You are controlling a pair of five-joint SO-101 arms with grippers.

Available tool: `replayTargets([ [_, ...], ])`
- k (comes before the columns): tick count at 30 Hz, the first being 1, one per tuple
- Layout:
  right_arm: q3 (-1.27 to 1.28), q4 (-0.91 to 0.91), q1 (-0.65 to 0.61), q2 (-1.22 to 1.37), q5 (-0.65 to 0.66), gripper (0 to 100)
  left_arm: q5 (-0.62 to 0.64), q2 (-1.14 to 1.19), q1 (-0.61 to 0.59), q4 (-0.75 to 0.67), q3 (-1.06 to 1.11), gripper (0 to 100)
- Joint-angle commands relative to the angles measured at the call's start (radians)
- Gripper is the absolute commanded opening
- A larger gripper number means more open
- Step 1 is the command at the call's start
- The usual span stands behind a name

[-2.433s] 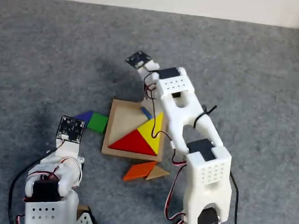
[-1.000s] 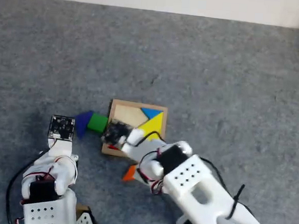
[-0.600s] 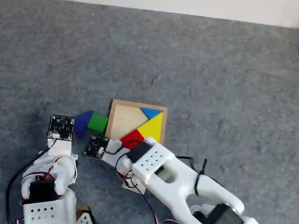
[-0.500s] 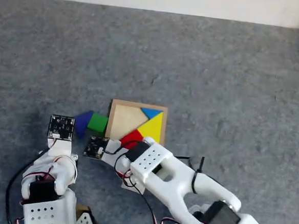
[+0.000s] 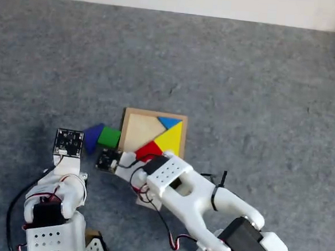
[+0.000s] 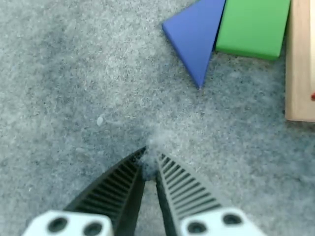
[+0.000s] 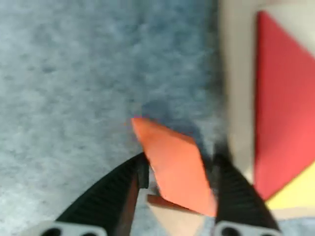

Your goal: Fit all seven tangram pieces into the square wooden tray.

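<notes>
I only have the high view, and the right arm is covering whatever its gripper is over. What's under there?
Observer: The right wrist view shows the right gripper closed on the orange piece, with one finger on each side. The piece is held tilted just off the carpet beside the tray.
Operator: Is anything crowding that piece?
Observer: Yes, a tan piece lies right against one end of it.
Operator: And the left gripper?
Observer: The left gripper is shut and empty over bare carpet, short of the blue triangle.
</notes>
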Motion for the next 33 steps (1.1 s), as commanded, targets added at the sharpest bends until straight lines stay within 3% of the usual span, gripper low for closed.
replayTargets([
  [1, -0.045, -0.035, 0.051, 0.025, 0.012, 9.8, 0.005, -0.007, -0.010, -0.014, 0.019, 1],
  [10, -0.088, 0.081, 0.124, 0.008, 0.012, 6.3, 0.005, -0.007, -0.010, -0.014, 0.019, 1],
  [21, -0.105, 0.099, 0.127, -0.262, 0.003, 5.8, 0.005, -0.007, -0.010, -0.014, 0.019, 1],
  [29, -0.140, 0.085, 0.148, -0.308, -0.183, 5.8, 0.005, -0.007, -0.010, -0.014, 0.019, 1],
  [33, -0.231, 0.079, 0.202, -0.306, -0.371, 5.8, 0.005, -0.007, -0.010, -0.014, 0.019, 1],
])
